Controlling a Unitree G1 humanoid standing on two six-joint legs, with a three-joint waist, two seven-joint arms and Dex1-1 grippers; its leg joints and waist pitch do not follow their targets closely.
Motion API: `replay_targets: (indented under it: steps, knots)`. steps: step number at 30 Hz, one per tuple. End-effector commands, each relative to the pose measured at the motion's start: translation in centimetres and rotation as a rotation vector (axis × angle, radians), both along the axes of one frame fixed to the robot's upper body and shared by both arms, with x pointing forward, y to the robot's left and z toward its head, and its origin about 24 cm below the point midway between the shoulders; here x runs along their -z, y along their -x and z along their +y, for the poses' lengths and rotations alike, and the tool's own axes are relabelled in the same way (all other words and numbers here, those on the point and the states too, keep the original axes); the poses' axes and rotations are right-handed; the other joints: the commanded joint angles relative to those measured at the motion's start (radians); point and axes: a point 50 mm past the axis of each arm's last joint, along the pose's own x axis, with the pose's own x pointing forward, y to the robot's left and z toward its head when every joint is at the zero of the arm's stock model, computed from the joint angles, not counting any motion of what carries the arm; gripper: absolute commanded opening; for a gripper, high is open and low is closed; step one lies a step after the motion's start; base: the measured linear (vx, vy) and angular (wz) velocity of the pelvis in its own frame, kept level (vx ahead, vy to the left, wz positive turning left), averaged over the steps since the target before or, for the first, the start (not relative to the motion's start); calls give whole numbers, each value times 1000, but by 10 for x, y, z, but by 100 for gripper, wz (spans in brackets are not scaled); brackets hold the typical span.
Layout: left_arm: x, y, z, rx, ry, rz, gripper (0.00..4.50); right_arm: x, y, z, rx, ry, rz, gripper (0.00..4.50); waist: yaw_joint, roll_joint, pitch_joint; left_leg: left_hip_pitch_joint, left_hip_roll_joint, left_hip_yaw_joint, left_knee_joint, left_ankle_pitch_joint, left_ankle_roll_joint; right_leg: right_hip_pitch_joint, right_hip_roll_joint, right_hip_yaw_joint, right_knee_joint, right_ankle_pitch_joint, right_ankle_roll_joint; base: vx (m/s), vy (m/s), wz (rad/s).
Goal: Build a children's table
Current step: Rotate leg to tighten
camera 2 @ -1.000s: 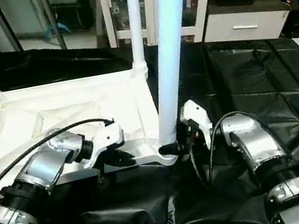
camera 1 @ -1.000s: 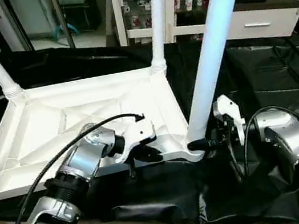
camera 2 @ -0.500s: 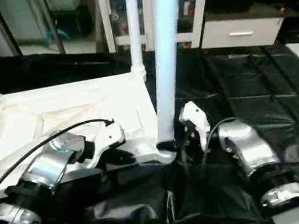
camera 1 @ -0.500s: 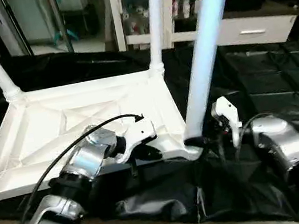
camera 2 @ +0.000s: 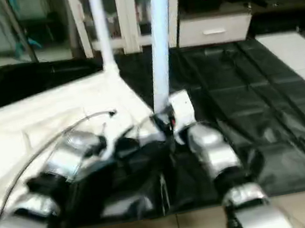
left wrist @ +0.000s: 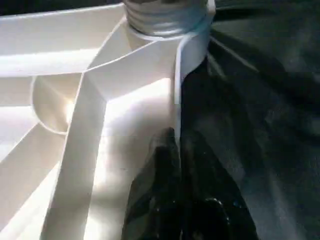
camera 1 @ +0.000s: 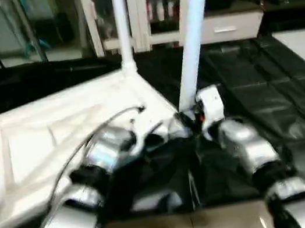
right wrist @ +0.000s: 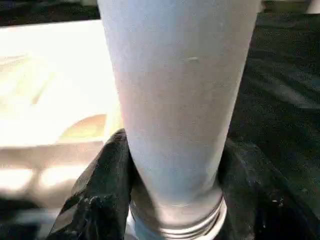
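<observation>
Item: children's table (camera 1: 55,131), all-white plastic, no brand, label or writing legible on it; it lies upside down on the black-draped worktable (camera 1: 291,95), ribbed underside up, occupying the 9-to-12 o'clock part of the head view. Its legs stand upright, long axes vertical: far leg (camera 1: 120,19) at 12 o'clock, near-corner leg (camera 1: 192,36) at 1 o'clock. Right gripper (right wrist: 172,200): fingers clamped around the near-corner leg's base, just above its socket; left gripper (left wrist: 175,165): fingers together, pinching the top's edge wall.

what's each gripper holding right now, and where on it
The right gripper clasps the white tapered tube leg near its base. The left gripper pinches the white plastic tabletop's side rim.
</observation>
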Motion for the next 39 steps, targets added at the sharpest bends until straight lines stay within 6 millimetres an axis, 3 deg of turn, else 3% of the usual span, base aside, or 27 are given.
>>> replay_targets:
  steps: [1, 2, 3, 4, 5, 6, 7, 8, 9, 11, 15, 18, 19, 20, 21, 22, 23, 24, 26, 28, 30, 31, 32, 36, 38, 39]
  knots:
    - [-4, -4, -11, -21, 3, -48, 0, 34, 13, 6, 120, 7, 185, 206, 8, -5, -28, 19, -31, -32, 38, -272, 25, -20, -127, 41, -237, -1031, -27, 109, -15, -38]
    - [-5, -6, -13, -43, 9, -66, 0, 29, 9, 11, 166, 19, 167, 206, 17, 29, -40, -55, 3, -60, -69, -243, -12, 58, -93, 29, -178, -802, -36, 109, -15, -38]
    - [-5, -7, -14, -47, 12, -69, 0, 28, 8, 13, 171, 20, 162, 206, 17, 40, -53, -48, 3, -62, -85, -277, -37, 51, -59, 13, -160, -655, -40, 69, 35, -34]
    - [-5, -7, -16, -51, 20, -71, 0, 25, 6, 17, 188, -8, 146, 206, 15, 55, -65, -21, 5, -59, -86, -308, -65, 29, -36, 9, -147, -385, -89, 0, 0, 0]
    - [-5, -7, -16, -50, 21, -72, 0, 23, 5, 19, 201, -42, 138, 206, 18, 50, -66, -17, 6, -47, -90, -288, -57, 30, -29, 14, -140, -213, -144, 0, 0, 0]
    - [-5, -7, -17, -51, 20, -74, 0, 23, 5, 20, 213, -57, 136, 206, 16, 45, -56, -18, 5, -37, -93, -301, -40, 26, -21, 17, -143, -197, -174, 0, 0, 0]
    - [-5, -6, -17, -46, 24, -71, 0, 20, 4, 23, 201, -81, 123, 206, 14, 40, -51, -18, 4, -33, -95, -333, -30, 25, -19, 16, -149, -256, -171, 0, 0, 0]
    - [-5, -6, -18, -44, 27, -71, 0, 17, 3, 27, 177, -122, 109, 206, 12, 39, -47, -10, 2, -31, -95, -408, -24, 15, -22, 18, -164, -402, -148, 0, 0, 0]
    - [-5, -6, -18, -39, 31, -72, 0, 14, 2, 28, 161, -139, 89, 262, 13, 37, -52, -12, 2, -32, -96, -410, -15, 18, -29, 22, -169, -449, -129, 0, 0, 0]
    - [-5, -5, -18, -14, 40, -64, 0, 8, -1, 24, 142, -132, 36, 262, 16, 44, -57, -18, 6, -31, -101, -353, -11, 22, -30, 25, -169, -395, -126, 0, 0, 0]
    - [0, -2, -9, 44, 20, -37, 0, -7, -9, 0, 128, -113, -72, 302, 20, 43, -58, -24, 9, -24, -99, -301, 0, 24, -29, 28, -164, -326, -150, 0, 0, 0]
    - [1, 2, -5, 99, 20, -24, 0, -17, -10, -12, 30, -131, -123, 326, 29, 40, -66, -24, 12, -13, -86, -200, 29, 27, -22, 31, -141, -114, -214, 0, 0, 0]
    - [2, 2, -3, 105, 18, -14, 0, -20, -9, -15, -21, -138, -136, 339, 28, 40, -74, -27, 10, -12, -76, -135, 46, 33, -19, 31, -124, 4, -243, 68, 9, 8]
    - [3, 4, 1, 126, 15, -1, 0, -25, -4, -21, -147, -134, -150, 339, 26, 41, -77, -33, 8, -13, -71, -92, 59, 37, -16, 29, -115, 69, -254, 68, 9, 8]
    - [3, 5, 2, 131, 15, 1, 0, -25, -3, -22, -164, -133, -152, 346, 30, 44, -80, -39, 6, -13, -66, -42, 88, 42, -12, 26, -109, 168, -264, 55, 28, 0]
    - [4, 7, 5, 156, 12, 11, 0, -28, 3, -26, -255, -130, -156, 351, 28, 41, -79, -43, 1, -11, -62, -42, 110, 42, -7, 23, -107, 204, -270, 0, 0, 0]
    - [4, 11, 11, 213, 4, 42, 0, -35, 18, -38, -446, -84, -164, 364, 28, 40, -78, -40, 2, -10, -63, -51, 118, 44, -6, 23, -109, 202, -271, 0, 0, 0]
    - [5, 13, 13, 232, 3, 57, 0, -37, 24, -43, -510, -58, -159, 375, 37, 37, -81, -34, 8, -8, -55, -36, 139, 41, -7, 25, -107, 232, -271, 0, 0, 0]
    - [5, 15, 18, 254, -6, 82, 0, -40, 37, -53, -644, -2, -147, 387, 38, 36, -79, -45, 9, -9, -52, -17, 153, 44, -10, 23, -102, 236, -274, 0, 0, 0]
    - [5, 19, 22, 311, -9, 111, 0, -42, 45, -63, -717, 5, -120, 406, 33, 30, -75, -47, 9, -6, -56, -64, 144, 43, -16, 23, -109, 151, -273, 0, 0, 0]
    - [5, 26, 28, 388, -21, 154, 0, -44, 53, -75, -785, 18, -86, 420, 38, 31, -71, -41, 15, -4, -61, -124, 131, 43, -22, 26, -118, 48, -269, 0, 0, 0]
    - [7, 29, 30, 408, -29, 171, 0, -44, 56, -79, -805, 31, -75, 420, 35, 23, -66, -43, 16, -1, -65, -152, 119, 38, -21, 27, -124, -13, -265, 0, 0, 0]
    - [9, 33, 31, 422, -38, 187, 0, -45, 59, -80, -829, 32, -59, 420, 36, 21, -66, -38, 20, 0, -68, -172, 97, 32, -24, 29, -127, -79, -253, 0, 0, 0]
    - [11, 37, 31, 439, -51, 200, 0, -45, 64, -74, -887, 54, -43, 420, 38, 22, -63, -30, 24, 7, -71, -184, 78, 23, -24, 35, -129, -105, -244, 0, 0, 0]
    - [12, 43, 29, 469, -48, 223, 0, -44, 62, -73, -886, 95, -37, 420, 33, 3, -61, -39, 20, 7, -75, -183, 65, 30, -24, 35, -129, -135, -219, 0, 0, 0]
    - [12, 44, 29, 471, -46, 224, 0, -44, 62, -74, -888, 98, -34, 420, 35, 11, -63, -39, 20, 4, -77, -180, 57, 29, -24, 37, -128, -159, -204, 0, 0, 0]
